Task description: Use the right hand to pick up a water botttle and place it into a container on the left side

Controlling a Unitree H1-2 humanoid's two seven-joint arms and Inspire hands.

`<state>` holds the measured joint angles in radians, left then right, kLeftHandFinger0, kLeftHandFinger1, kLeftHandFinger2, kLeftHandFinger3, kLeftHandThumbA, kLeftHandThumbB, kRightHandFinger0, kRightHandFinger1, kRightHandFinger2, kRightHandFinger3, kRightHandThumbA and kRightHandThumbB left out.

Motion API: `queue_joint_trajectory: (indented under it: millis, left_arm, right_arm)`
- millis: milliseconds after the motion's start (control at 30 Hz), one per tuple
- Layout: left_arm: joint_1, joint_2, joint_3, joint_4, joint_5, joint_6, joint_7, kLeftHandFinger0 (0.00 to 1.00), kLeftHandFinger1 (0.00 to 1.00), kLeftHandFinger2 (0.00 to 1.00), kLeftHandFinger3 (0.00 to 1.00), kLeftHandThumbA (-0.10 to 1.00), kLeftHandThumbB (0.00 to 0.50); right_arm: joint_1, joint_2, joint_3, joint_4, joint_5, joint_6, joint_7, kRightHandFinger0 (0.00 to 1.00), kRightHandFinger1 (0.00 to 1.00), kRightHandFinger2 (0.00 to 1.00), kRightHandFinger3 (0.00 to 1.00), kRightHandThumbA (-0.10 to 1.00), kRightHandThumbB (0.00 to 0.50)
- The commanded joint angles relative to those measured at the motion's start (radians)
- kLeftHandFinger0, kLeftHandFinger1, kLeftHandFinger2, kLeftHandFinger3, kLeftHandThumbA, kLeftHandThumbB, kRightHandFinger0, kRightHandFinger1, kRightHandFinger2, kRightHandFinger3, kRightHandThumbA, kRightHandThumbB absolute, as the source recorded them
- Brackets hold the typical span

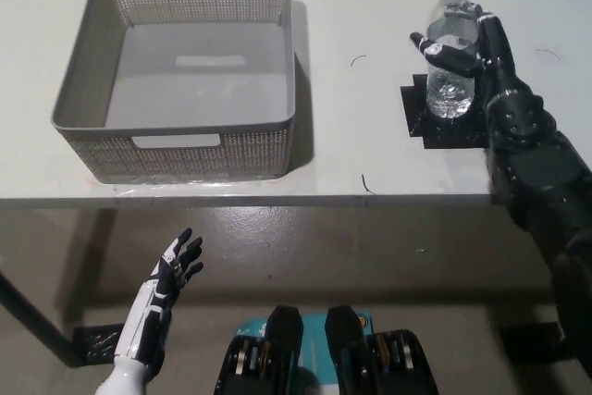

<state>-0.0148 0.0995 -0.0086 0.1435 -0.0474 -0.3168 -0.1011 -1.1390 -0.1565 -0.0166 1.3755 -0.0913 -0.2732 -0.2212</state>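
A clear water bottle [450, 57] with a white cap stands upright on a black square mat [444, 127] at the right of the white table. My black right hand [467, 48] is wrapped around the bottle's middle, fingers closed on it from the right. A grey perforated basket [176, 141] stands at the table's left with nothing inside. My white left hand [176, 265] hangs open below the table's front edge at the lower left.
The white table [351, 6] runs across the picture, its front edge near mid-height. Bare tabletop lies between the basket and the bottle. A few small dark marks dot the table near the mat.
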Motion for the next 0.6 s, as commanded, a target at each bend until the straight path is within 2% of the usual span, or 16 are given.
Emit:
queue_joint_trajectory:
  millis: [0, 67, 167, 333, 367, 500, 567]
  left_arm:
    - [-0.024, 0.009, -0.003, -0.013, -0.009, -0.042, -0.018, 1.00, 1.00, 1.00, 1.00, 1.00, 0.193]
    - [-0.021, 0.011, -0.005, -0.017, -0.009, -0.038, -0.019, 1.00, 1.00, 1.00, 1.00, 1.00, 0.199]
    - [-0.016, 0.011, -0.006, -0.020, -0.008, -0.035, -0.020, 1.00, 1.00, 1.00, 1.00, 1.00, 0.214]
    - [-0.011, 0.011, -0.005, -0.022, -0.013, -0.034, -0.019, 1.00, 1.00, 1.00, 1.00, 1.00, 0.207]
    - [-0.010, 0.011, -0.005, -0.023, -0.007, -0.028, -0.017, 1.00, 1.00, 1.00, 1.00, 1.00, 0.219]
    - [-0.014, 0.012, -0.005, -0.015, -0.002, -0.029, -0.014, 1.00, 1.00, 1.00, 1.00, 1.00, 0.229]
    - [-0.009, 0.010, -0.007, -0.018, -0.005, -0.020, -0.017, 1.00, 1.00, 1.00, 1.00, 1.00, 0.233]
  right_arm:
    - [-0.088, 0.018, 0.004, 0.011, -0.005, -0.030, -0.118, 0.00, 0.12, 0.59, 0.57, -0.10, 0.144]
    - [-0.086, 0.021, 0.000, 0.012, 0.001, -0.033, -0.119, 0.00, 0.13, 0.59, 0.57, -0.10, 0.136]
    - [-0.079, 0.020, -0.004, 0.011, 0.007, -0.039, -0.127, 0.00, 0.21, 0.66, 0.65, -0.10, 0.122]
    - [-0.090, 0.021, -0.014, -0.004, 0.017, -0.058, -0.134, 0.00, 0.22, 0.66, 0.66, -0.10, 0.135]
    - [-0.098, 0.023, -0.020, -0.015, 0.022, -0.070, -0.130, 0.00, 0.24, 0.67, 0.67, -0.10, 0.137]
    - [-0.132, 0.037, -0.022, -0.063, 0.019, -0.090, -0.132, 0.00, 0.25, 0.68, 0.70, -0.10, 0.119]
    - [-0.141, 0.046, -0.003, -0.132, -0.005, -0.085, -0.132, 0.00, 0.28, 0.73, 0.79, -0.10, 0.109]
